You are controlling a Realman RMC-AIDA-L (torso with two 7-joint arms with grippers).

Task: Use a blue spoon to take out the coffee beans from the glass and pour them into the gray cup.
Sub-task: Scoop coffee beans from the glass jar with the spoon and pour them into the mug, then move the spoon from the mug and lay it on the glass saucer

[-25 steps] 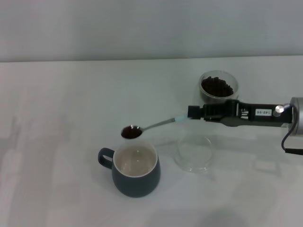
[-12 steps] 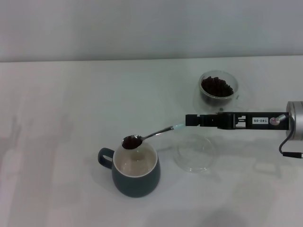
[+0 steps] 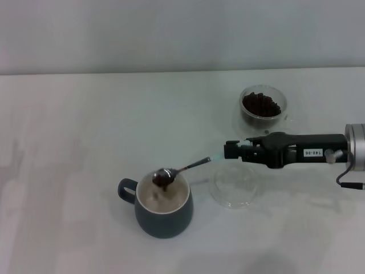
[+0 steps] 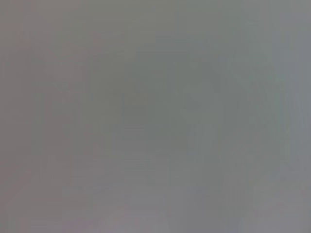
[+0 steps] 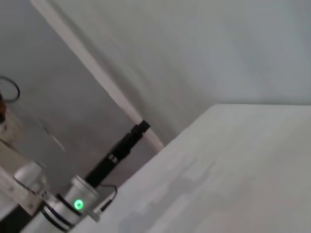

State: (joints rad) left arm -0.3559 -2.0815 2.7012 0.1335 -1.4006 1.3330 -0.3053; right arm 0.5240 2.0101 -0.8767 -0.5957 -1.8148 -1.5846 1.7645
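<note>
Tipping now: the right gripper [image 3: 229, 150] pinches the blue spoon [image 3: 185, 168] by the pale handle end, fingers closed on it, arm reaching in from the robot's right. Spoon bowl sits over the gray cup [image 3: 163, 206], rolled partway, w/ a dark clump of coffee beans [image 3: 163, 178] hanging at its lip above the cream inside. More beans wait in the glass [image 3: 263, 107], well apart toward the back. A clear saucer [image 3: 233, 184] lies just beside the cup, under the gripper's fingers.

Risks, imo: bowl is near the cup's far rim, so beans could bounce off the rim onto the table [image 3: 85, 131]. Thin handle may twist in the grip. Left gripper's not in the head view; its wrist cam shows only gray.
</note>
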